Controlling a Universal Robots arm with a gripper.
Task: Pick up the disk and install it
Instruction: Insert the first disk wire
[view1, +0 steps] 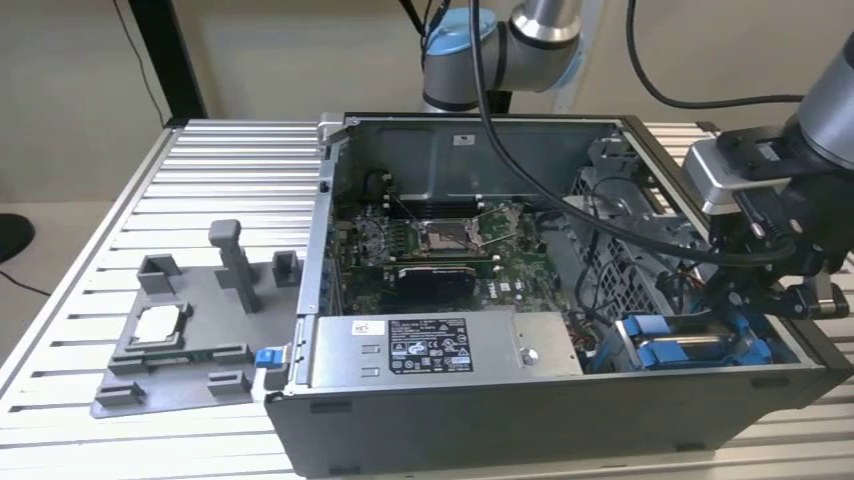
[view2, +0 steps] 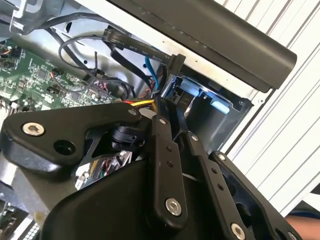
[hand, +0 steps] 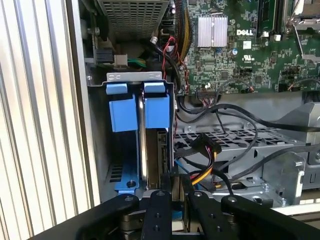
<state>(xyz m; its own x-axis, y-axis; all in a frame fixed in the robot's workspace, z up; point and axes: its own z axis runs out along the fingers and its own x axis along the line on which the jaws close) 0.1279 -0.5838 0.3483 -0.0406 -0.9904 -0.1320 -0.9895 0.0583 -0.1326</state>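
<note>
**Materials and finishes at the open computer case (view1: 534, 420)**

The case is showing matt grey painted sheet metal; the table (view1: 200, 445) is presenting ribbed bare metal slats with a satin sheen. The disk (hand: 150, 112) is showing smooth bright blue plastic on its carrier and bare silver metal along its edge. The gripper (hand: 175, 195) is showing matt black links with bright screws.

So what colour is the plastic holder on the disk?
The carrier is bright blue; the first wrist view shows it best.
</note>
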